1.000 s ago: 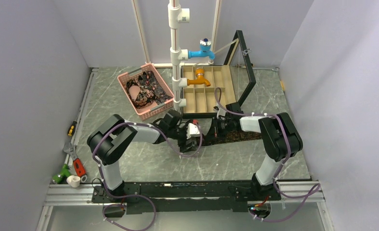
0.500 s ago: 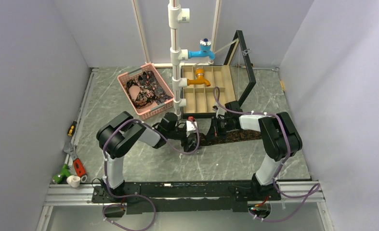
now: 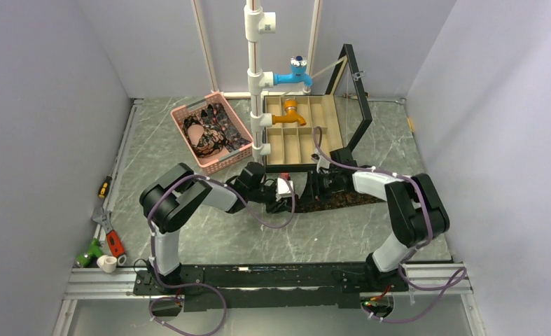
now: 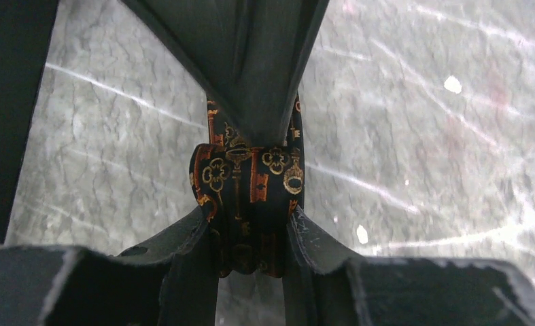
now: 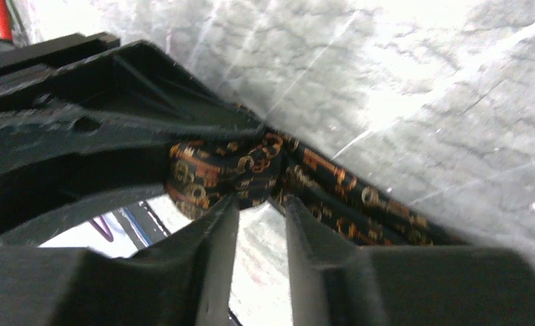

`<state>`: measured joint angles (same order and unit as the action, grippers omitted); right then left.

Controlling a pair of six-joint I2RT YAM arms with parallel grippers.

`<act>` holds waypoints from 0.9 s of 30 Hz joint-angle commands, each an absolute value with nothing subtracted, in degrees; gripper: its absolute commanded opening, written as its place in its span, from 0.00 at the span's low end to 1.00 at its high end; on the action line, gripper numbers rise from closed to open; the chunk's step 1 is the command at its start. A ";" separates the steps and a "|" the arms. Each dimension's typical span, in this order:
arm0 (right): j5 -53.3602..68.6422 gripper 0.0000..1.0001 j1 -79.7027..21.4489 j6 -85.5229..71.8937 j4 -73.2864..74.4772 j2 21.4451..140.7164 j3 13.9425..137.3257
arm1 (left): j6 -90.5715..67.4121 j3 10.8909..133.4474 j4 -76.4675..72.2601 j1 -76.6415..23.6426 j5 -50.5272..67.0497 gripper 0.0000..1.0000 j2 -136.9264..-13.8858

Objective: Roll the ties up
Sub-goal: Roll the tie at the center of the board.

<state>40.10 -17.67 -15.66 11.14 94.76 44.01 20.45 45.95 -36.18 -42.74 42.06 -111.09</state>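
At mid-counter (image 3: 314, 234), the left hand (image 4: 251, 219) pinches the rolled end of a tie (image 4: 247, 176) from both sides. The right hand (image 5: 257, 204) faces it with fingers slightly parted, tips at the roll; the unrolled length lies flat on the counter, running right. Farther back, more ties (image 3: 215, 126) fill the basket (image 3: 218, 166).

I see plain pale grey walls (image 3: 41, 84) closing three sides around a grey-green marbled tabletop (image 3: 328, 234), evenly lit, with an aluminium rail (image 3: 104, 281) along its near edge.
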 commanded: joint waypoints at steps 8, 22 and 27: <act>47.54 0.60 -18.52 -22.46 8.00 86.50 41.15 | 31.29 46.52 -9.91 -43.25 34.64 0.31 -106.41; 46.42 0.04 -18.15 -23.38 3.02 96.84 43.48 | 34.19 49.81 -4.64 -44.22 34.85 0.41 -107.47; 45.34 0.00 -16.05 -20.72 6.59 97.45 41.93 | 31.17 46.96 -12.95 -40.74 41.69 0.80 -105.78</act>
